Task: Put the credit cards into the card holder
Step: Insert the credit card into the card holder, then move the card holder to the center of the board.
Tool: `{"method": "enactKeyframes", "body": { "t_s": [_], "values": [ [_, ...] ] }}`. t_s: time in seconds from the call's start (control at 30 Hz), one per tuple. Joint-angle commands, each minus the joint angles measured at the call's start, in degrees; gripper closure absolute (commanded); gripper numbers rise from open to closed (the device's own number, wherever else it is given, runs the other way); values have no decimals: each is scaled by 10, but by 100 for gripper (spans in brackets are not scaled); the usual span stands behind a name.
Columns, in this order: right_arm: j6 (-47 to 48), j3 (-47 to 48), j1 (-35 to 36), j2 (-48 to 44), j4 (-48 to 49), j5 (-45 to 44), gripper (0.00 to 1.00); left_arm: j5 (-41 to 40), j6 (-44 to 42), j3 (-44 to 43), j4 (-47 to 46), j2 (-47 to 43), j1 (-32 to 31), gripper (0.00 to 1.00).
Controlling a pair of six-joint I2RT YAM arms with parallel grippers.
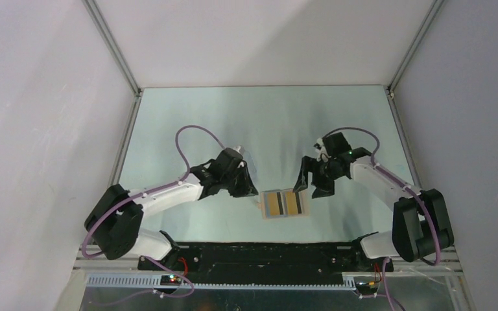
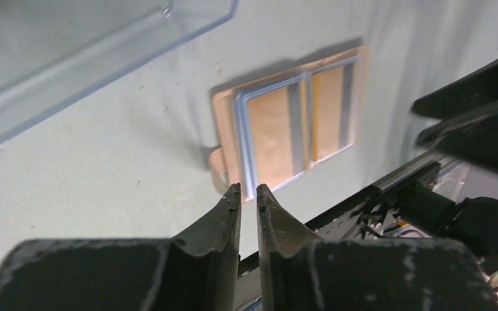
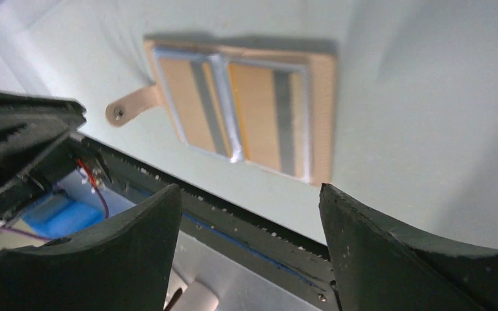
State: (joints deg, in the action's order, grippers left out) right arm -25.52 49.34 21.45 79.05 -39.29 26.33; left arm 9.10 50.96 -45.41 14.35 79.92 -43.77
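Right at the near edge runs the black mounting rail, matte and flat, with the two arm bases at its ends. Just past it, on the pale, smooth table, the card holder lies opened out flat, a tan rectangle of soft leather-like material. From the right wrist view its inner pockets show pale blue edging, and a small rounded strap tab with a dot-like snap sticks out from one side. The credit cards sit inside, one in each half: thin orange-yellow plastic, each with a dark stripe running down its face, side by side and flat.

Now the pincers. The left gripper hangs near the holder's left side, its dark tapered fingers barely parted, only a thin slit between them, nothing in it and nothing touched. The right gripper hovers on the holder's other side, its broad, curved black fingers spread wide, empty, clear of the cards and of the wallet.

Farther off, the left wrist view catches a clear plastic box, glossy with rounded edges, resting on the table well apart from the holder.
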Motion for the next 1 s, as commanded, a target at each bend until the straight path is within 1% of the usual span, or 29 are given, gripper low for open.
{"method": "enactKeyframes", "body": {
  "t_s": [0.0,0.13,0.2,0.23,0.37,0.5,0.57,0.67,0.73,0.97],
  "values": [
    [33,-8,-52,4,-16,-24,18,-3,-6,22,1,-25,1,80],
    [48,-12,-61,61,15,-6,20,-10,-3,37,0,-42,2,80],
    [48,-14,-61,94,36,17,23,-9,-2,39,1,-44,2,80],
    [47,-15,-61,113,42,24,27,-8,-2,38,1,-43,2,80],
    [41,-17,-61,153,76,52,30,0,-4,30,0,-32,3,79],
    [40,-17,-60,162,85,62,31,10,-12,16,0,-17,2,74],
    [40,-17,-60,162,86,66,31,11,-20,8,2,-10,1,71],
    [37,-18,-60,160,90,89,32,8,-29,-3,10,-2,-3,63],
    [32,-17,-58,157,94,100,32,6,-33,-14,24,11,-9,61],
    [24,-17,-55,128,93,115,33,-7,-41,-58,58,60,-35,57]
  ]
}}
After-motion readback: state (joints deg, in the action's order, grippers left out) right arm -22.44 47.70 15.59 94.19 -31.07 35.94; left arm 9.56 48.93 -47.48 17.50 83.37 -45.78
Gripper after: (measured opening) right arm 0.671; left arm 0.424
